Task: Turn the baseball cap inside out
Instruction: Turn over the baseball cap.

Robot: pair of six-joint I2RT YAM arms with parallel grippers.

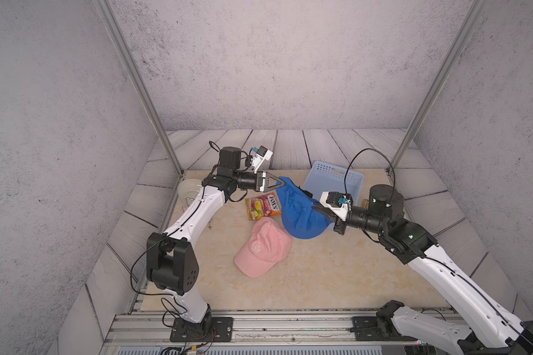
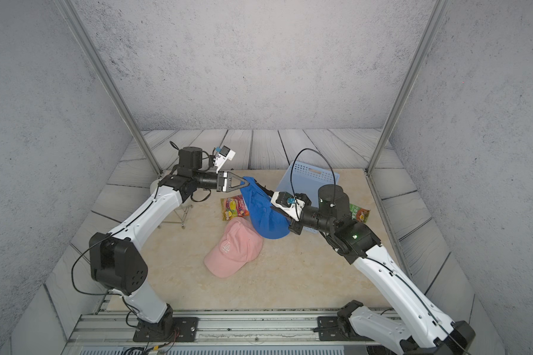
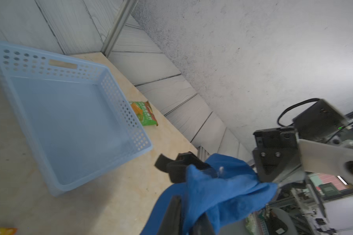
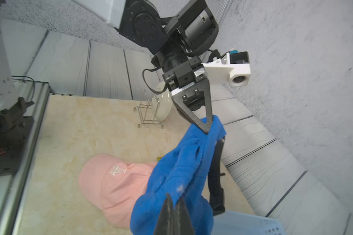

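Right wrist view: blue cap (image 4: 181, 162) hangs stretched above the counter (image 4: 80, 126), left claw (image 4: 206, 130) pinched on its edge, right claw (image 4: 174, 200) clamped on its cloth. Best keep one grip firm and push the crown through slowly, lest cloth slip.

Matt blue cloth baseball cap (image 1: 297, 215)

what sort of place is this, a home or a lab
Most likely a robot lab cell: two arms bolted to a metal rail, aluminium frame posts, and printed backdrop panels around a small tabletop.
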